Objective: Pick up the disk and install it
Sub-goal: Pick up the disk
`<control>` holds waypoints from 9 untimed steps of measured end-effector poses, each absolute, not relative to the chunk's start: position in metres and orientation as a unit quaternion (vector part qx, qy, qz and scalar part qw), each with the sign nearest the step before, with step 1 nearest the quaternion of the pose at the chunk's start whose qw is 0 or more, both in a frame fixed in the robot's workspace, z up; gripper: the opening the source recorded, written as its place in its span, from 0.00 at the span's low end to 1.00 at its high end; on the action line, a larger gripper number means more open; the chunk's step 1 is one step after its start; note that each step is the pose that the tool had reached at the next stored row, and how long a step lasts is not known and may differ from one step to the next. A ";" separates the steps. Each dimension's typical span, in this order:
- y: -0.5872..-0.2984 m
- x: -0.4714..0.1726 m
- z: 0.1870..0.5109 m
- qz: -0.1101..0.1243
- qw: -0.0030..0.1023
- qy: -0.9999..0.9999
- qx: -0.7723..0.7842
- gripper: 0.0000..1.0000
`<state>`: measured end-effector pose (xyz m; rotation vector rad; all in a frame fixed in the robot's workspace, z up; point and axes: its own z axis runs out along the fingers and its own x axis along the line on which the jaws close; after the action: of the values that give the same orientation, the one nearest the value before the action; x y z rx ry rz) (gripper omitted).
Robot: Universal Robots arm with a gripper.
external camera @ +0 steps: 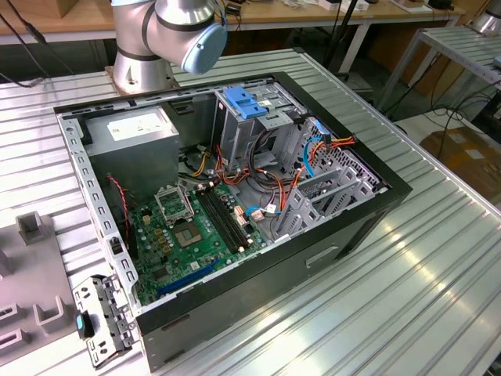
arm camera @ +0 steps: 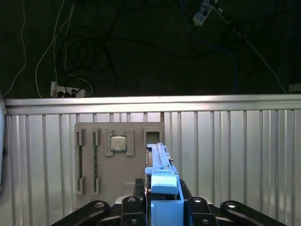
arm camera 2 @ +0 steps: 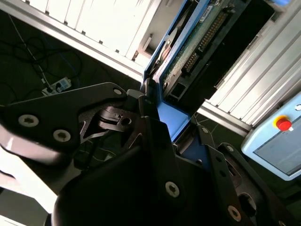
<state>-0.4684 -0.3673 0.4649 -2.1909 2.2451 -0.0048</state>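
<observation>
Ribbed aluminium table [arm camera: 235, 141] filled the background in the first wrist view. Both fingers [arm camera: 194, 205] of the gripper [arm camera: 163, 197] were clamped on the disk [arm camera: 162, 181], holding it edge-on by its blue carrier rails, clear of the table. Behind it lay a grey fixture plate [arm camera: 89, 136] carrying a processor chip [arm camera: 118, 142]. In the exterior view, an open computer case [external camera: 235, 196] stood on a ribbed table.

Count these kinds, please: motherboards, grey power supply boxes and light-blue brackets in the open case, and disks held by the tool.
Motherboard: 1
Grey power supply box: 1
Light-blue bracket: 1
Disk, held by the tool: 1
Total: 4
</observation>
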 end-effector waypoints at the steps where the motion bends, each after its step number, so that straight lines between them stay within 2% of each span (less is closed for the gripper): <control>1: -0.367 -0.468 0.467 -0.002 0.002 0.716 -0.698 0.37; 9: -0.367 -0.468 0.482 -0.002 0.002 0.716 -0.698 0.37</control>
<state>-0.4684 -0.3673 0.4822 -2.1910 2.2451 -0.0049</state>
